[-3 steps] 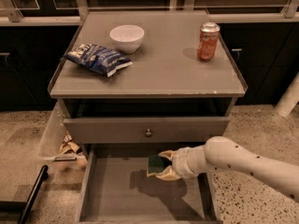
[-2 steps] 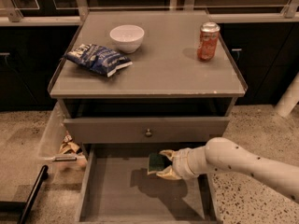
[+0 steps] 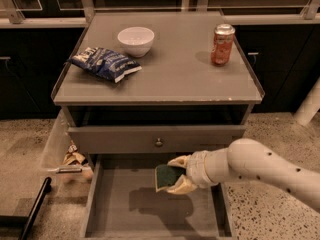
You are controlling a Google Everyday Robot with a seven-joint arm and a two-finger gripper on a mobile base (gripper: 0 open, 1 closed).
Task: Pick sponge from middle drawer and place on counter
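The sponge (image 3: pixel 165 176), dark green face with a pale edge, is held between the cream fingers of my gripper (image 3: pixel 177 174). The gripper reaches in from the right on a white arm and holds the sponge above the floor of the open middle drawer (image 3: pixel 125 209), near its back right part. A shadow of the sponge and gripper falls on the drawer floor below. The counter (image 3: pixel 175 74) is the grey cabinet top above and behind.
On the counter stand a white bowl (image 3: pixel 135 40), a crinkled blue snack bag (image 3: pixel 104 64) and a red soda can (image 3: pixel 222 44). A grey drawer front with a round knob (image 3: pixel 158 142) sits just above the gripper. A black bar (image 3: pixel 32 209) lies on the floor at the left.
The gripper with the sponge has risen higher above the drawer floor.
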